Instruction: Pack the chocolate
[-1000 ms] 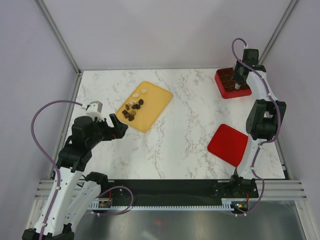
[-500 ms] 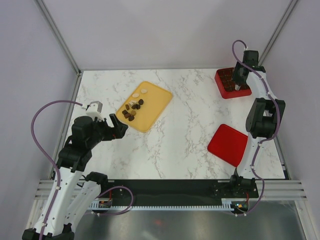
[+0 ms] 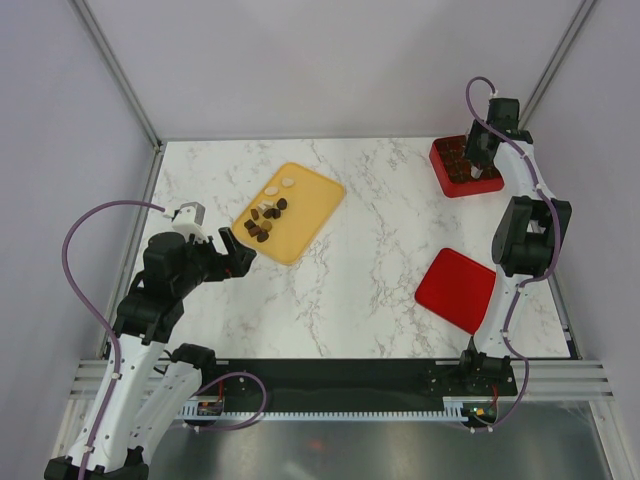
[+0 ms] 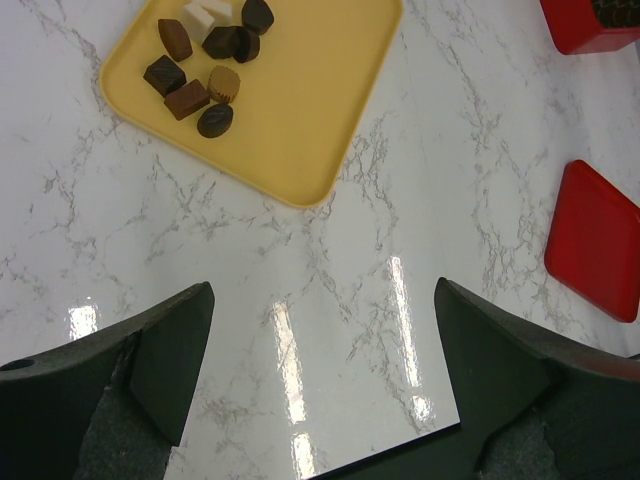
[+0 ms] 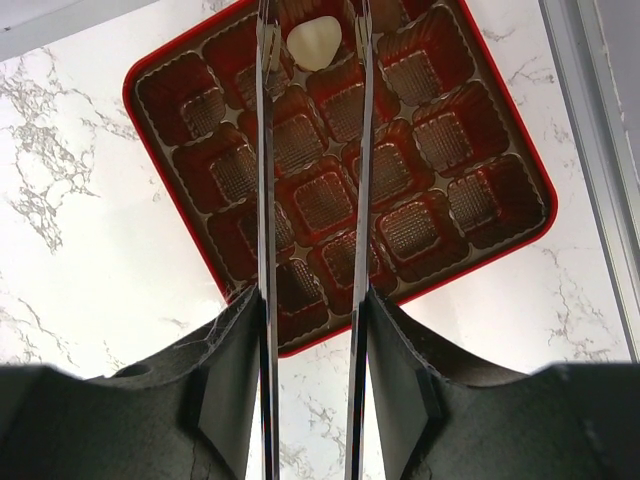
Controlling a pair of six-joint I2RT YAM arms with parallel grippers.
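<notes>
The right arm reaches far forward, its wrist turned down over the red square box with brown ribbed cells (image 5: pixel 470 200). The right gripper (image 3: pixel 479 170) has long thin fingers (image 5: pixel 267 150) that stand slightly apart, not clamped. Their tips run off the top of the wrist view. A cream-white oval chocolate (image 5: pixel 315 42) lies in a cell between them, with a sliver of gap on each side.

The left arm is folded at the elbow. The left gripper (image 4: pixel 322 290) hangs spread wide and empty above the white marble table (image 4: pixel 450 130).

Ahead of it and to its left, the remaining chocolates (image 4: pixel 205 70) cluster on the yellow-orange rounded tray (image 4: pixel 300 120). The uppermost are cut off by the frame. A flat red lid (image 4: pixel 595 240) lies off to its right.
</notes>
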